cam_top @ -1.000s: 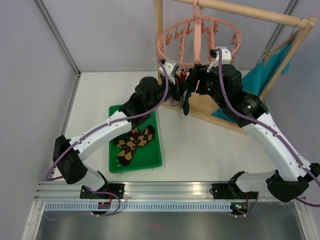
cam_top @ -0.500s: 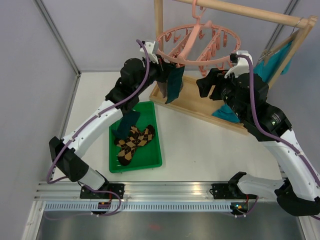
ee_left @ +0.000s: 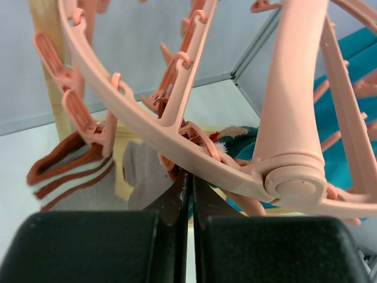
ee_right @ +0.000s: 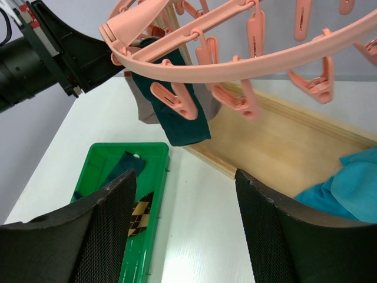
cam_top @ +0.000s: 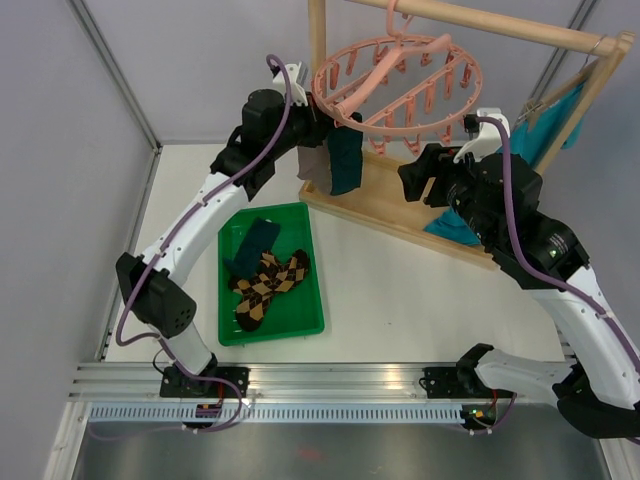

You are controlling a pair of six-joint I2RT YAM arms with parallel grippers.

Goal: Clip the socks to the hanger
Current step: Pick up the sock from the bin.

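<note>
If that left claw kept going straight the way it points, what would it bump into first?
The pink plastic round hanger. The left gripper is shut, and its tips sit right under the hanger's ring, so the ring comes first. It may already be touching; depth is unclear.

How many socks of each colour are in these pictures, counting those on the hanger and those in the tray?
Grey-brown sock: 1, hanging from the pink hanger.
Dark teal socks: 2, one hanging beside the grey-brown one, the other in the green tray.
Argyle socks: 2, as far as their overlap shows, lying in the tray.
Total: 5 socks.
</note>
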